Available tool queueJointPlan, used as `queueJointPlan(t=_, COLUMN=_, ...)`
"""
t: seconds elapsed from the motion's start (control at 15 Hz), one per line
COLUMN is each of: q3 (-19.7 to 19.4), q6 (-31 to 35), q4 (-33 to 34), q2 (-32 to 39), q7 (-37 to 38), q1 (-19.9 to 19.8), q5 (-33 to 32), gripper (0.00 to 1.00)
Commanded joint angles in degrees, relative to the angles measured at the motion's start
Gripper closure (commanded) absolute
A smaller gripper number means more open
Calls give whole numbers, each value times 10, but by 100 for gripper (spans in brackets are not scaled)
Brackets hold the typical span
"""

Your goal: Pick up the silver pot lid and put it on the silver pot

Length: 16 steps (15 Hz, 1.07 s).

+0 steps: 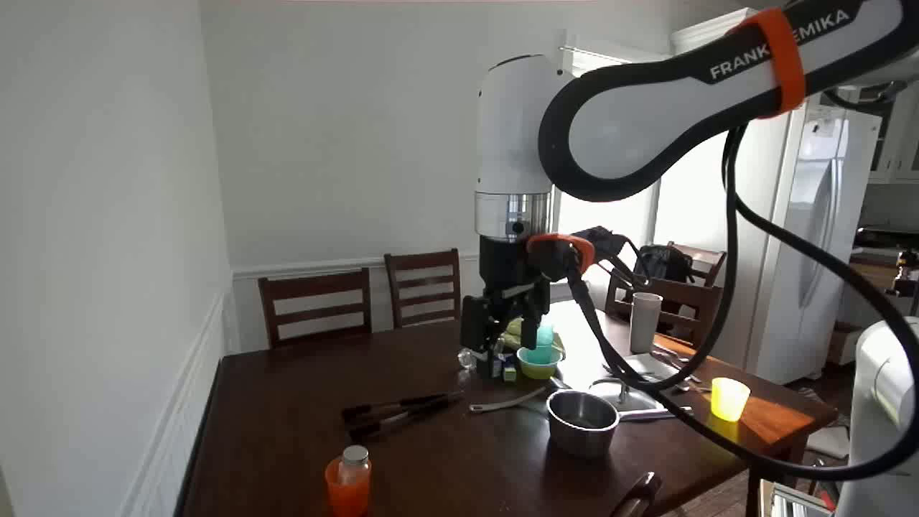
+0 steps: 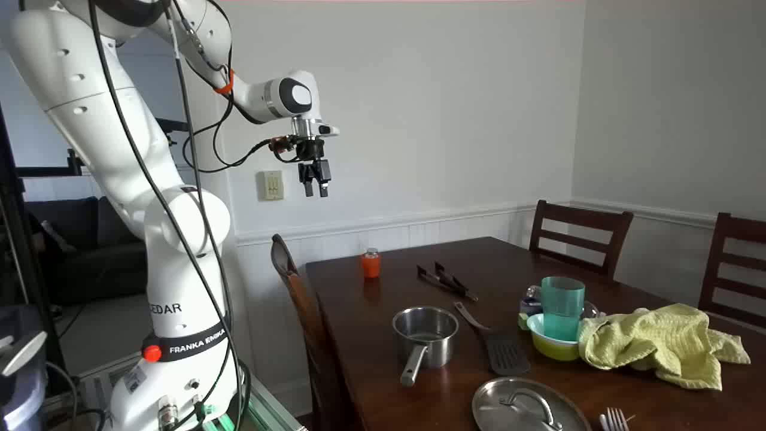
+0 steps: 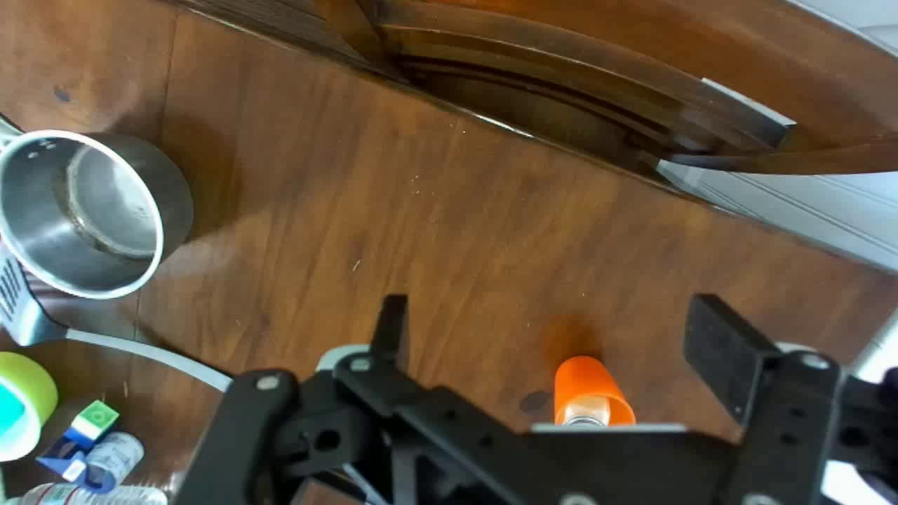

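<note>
The silver pot [image 1: 583,425] stands upright on the dark table, its inside uncovered, in both exterior views [image 2: 440,347]. It also shows at the left of the wrist view [image 3: 168,189]. The silver pot lid [image 2: 508,416], with an arched handle, lies flat on the table in front of the spatula, cut off by the lower edge of that exterior view. In an exterior view the lid [image 1: 637,403] lies behind the pot, partly covered by a cable. It is out of the wrist view. My gripper [image 1: 507,352] is high above the table, fingers apart and empty [image 2: 316,190], also in the wrist view [image 3: 547,308].
An orange cup holding a jar [image 3: 586,382] stands below the gripper. Tongs [image 2: 446,280] and a spatula [image 2: 505,354] lie near the pot. A bowl with a teal cup [image 2: 562,308], a yellow cloth [image 2: 664,341] and a yellow cup [image 1: 729,399] stand farther off. A chair [image 2: 302,299] borders the table.
</note>
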Motion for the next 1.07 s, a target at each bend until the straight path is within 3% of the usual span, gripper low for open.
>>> queueJointPlan(t=0.0, q3=-11, q6=-1, q4=1, q2=2, q7=4, q1=12, q5=-5, gripper=0)
queueJointPlan(t=0.73, q3=-11, q6=-1, q4=1, q2=2, q7=4, q1=12, q5=-5, gripper=0)
queueJointPlan(t=1.0, q3=-37, q6=-20, q4=-18, q2=24, q7=54, q1=-15, q5=6, gripper=0)
